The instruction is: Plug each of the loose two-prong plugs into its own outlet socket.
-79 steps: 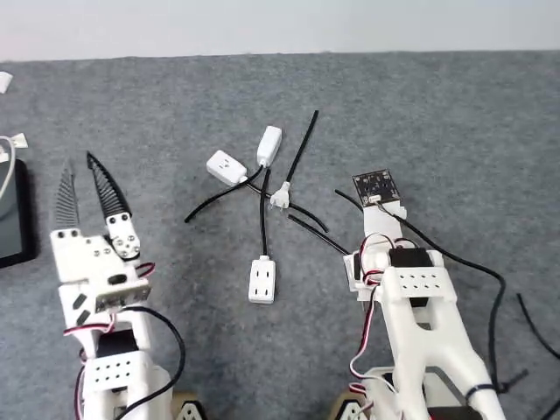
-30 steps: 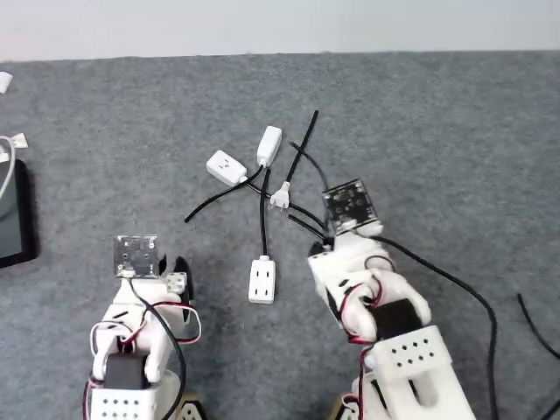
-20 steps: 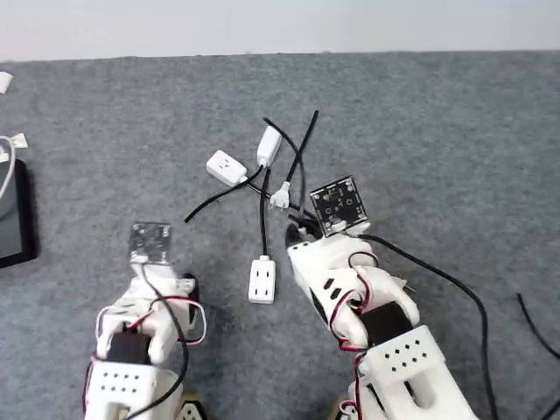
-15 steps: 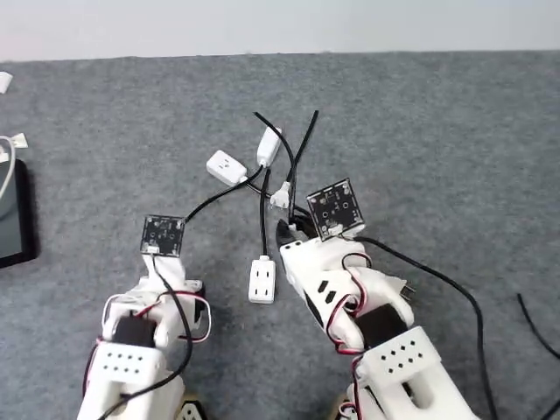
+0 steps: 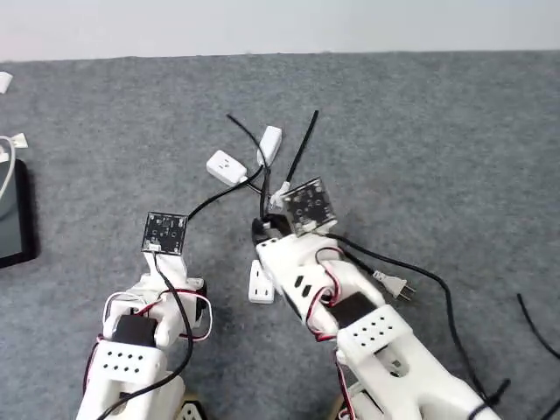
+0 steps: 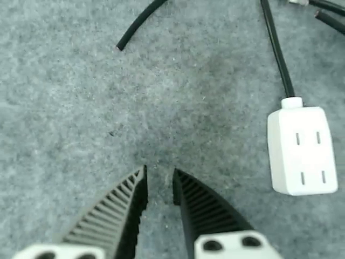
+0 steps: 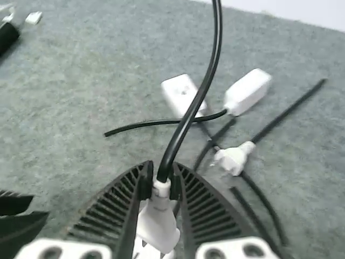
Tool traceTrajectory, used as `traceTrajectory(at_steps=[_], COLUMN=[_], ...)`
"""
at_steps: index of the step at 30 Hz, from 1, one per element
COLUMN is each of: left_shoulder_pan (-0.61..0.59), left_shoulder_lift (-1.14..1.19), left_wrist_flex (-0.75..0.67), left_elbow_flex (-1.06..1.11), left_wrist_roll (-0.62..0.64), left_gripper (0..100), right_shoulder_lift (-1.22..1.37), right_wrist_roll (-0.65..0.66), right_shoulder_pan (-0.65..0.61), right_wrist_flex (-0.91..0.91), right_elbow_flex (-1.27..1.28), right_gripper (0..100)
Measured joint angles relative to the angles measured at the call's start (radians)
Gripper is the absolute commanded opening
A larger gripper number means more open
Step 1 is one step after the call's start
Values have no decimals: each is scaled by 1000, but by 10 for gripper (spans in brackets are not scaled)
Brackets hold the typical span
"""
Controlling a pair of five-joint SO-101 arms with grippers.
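Holds the plug [image 7: 160, 218] clamped lengthwise in the right fingers [image 7: 116, 210], cord running out past the tips. Finds the socket [image 6: 301, 148] flat and face-up just nearer than those tips, long axis near-to-far. Has the left fingers [image 6: 116, 216] only slightly apart, empty, left of it.

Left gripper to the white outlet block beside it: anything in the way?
Nothing visible. In the left wrist view, bare carpet lies between the left gripper and the outlet block. The block's black cord leaves from its far end, away from the gripper.
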Motion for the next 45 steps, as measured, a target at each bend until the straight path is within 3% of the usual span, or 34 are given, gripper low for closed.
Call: traceTrajectory(at_steps=[8, 17, 27, 35, 40, 45], left_shoulder_pan=[0, 0, -20, -23, -12, 57], left_shoulder_lift=[-3, -3, -3, 40, 282, 565], left_wrist_flex=[0, 0, 0, -2, -18, -18], left_elbow_flex=[0, 0, 0, 0, -118, -258], left_wrist_roll=[0, 0, -8, -72, -106, -256], left_gripper=[15, 15, 16, 66, 37, 13], right_shoulder_lift=[5, 5, -12, -381, -680, -842], right_wrist_roll=[0, -213, -141, -101, -23, 17], right_shoulder_pan=[-77, -37, -64, -66, -153, -242], right_wrist_flex=[-17, -17, 55, 374, 565, 597], right_elbow_flex=[32, 63, 66, 66, 74, 150], right_gripper=[8, 8, 8, 8, 8, 8])
